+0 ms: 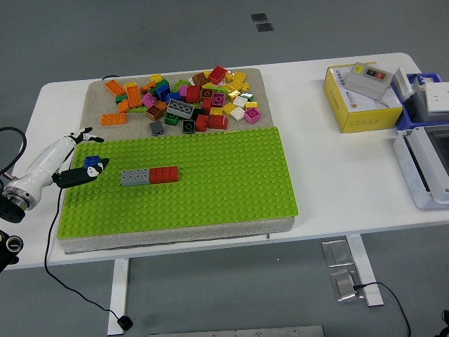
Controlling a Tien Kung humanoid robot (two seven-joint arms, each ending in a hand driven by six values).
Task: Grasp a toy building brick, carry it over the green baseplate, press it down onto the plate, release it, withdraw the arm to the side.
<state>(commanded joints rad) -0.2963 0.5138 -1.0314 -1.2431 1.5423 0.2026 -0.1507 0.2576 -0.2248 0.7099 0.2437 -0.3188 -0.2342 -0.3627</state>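
Note:
The green baseplate (210,182) lies on a tan mat in the middle of the table. A grey brick (135,177) and a red brick (163,174) sit joined end to end on its left part. A small blue brick (91,161) rests on the plate's left edge. My left hand (90,151) hovers at that edge, open, with its white fingers (83,135) stretched above the blue brick and the dark thumb just beside it. Loose bricks (189,102) of many colours are heaped on the mat behind the plate.
A yellow box (358,105) with a grey switch unit on top stands at the right. Blue and white plastic cases (424,151) occupy the far right edge. A black cable (49,232) hangs over the table's front.

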